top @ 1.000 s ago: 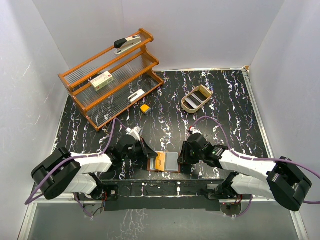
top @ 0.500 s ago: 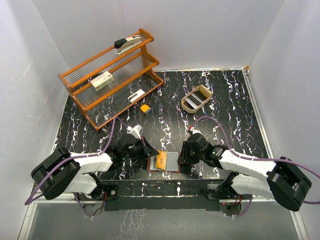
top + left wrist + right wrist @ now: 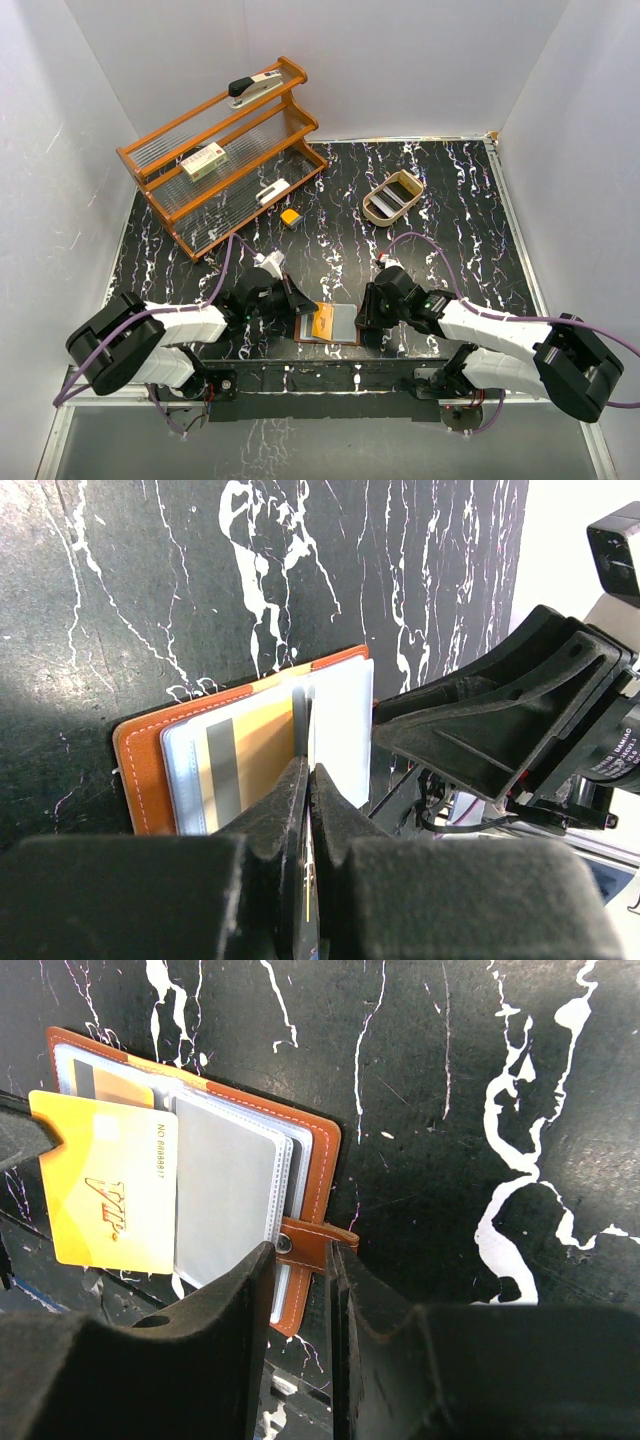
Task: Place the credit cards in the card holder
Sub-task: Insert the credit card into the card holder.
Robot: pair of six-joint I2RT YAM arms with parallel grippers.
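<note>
The left end effector (image 3: 305, 772) is clamping fully shut on a yellow credit card (image 3: 110, 1190) over the open card holder (image 3: 318, 1145), which is lying at the near edge of the worktop (image 3: 440, 250). The right end effector (image 3: 303, 1265) is pinching the closing tab (image 3: 318, 1238), with its jaws narrowly parted.

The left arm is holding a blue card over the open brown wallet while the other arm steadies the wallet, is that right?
Not quite. The card is yellow with printed lettering, not blue; the right wrist view shows it plainly. The rest stands: the left arm has its jaws shut on that card over the open brown wallet, and the right arm steadies the wallet at its tab edge.
</note>
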